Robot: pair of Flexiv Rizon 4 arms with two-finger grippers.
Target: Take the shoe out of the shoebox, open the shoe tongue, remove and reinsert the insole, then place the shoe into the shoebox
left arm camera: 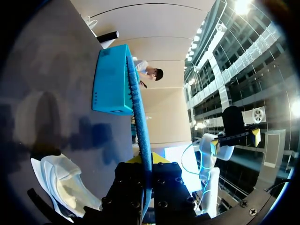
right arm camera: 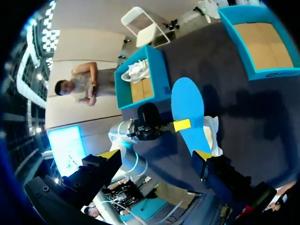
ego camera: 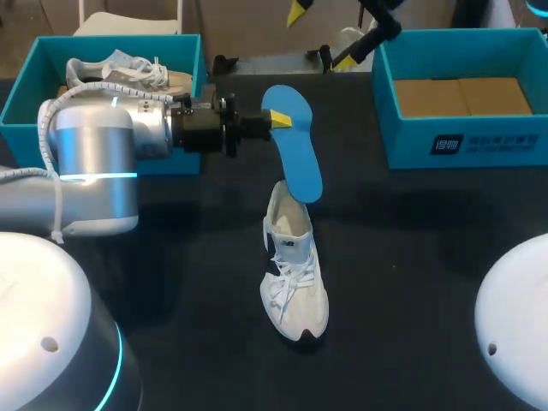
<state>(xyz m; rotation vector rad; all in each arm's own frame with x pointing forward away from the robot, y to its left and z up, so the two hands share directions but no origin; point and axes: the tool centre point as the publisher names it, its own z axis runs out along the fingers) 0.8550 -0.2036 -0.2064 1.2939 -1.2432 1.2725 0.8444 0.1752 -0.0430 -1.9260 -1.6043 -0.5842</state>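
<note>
Shoebox (ego camera: 24, 96) with a spare shoe (ego camera: 111, 73) sits leftmost; next, our left gripper (ego camera: 278, 118) pinches the blue insole (ego camera: 300, 163) by its upper end, its lower end hanging over the white sneaker (ego camera: 295, 282) on the table (ego camera: 428, 257). Light and floppy, we judge — best gripped near the entering end; rightward, our right gripper (ego camera: 322, 36) hangs wide open.

Dark table (ego camera: 411, 257) with a spare white sneaker (ego camera: 120, 73) boxed far left, brown cardboard (ego camera: 462, 96) boxed right
</note>
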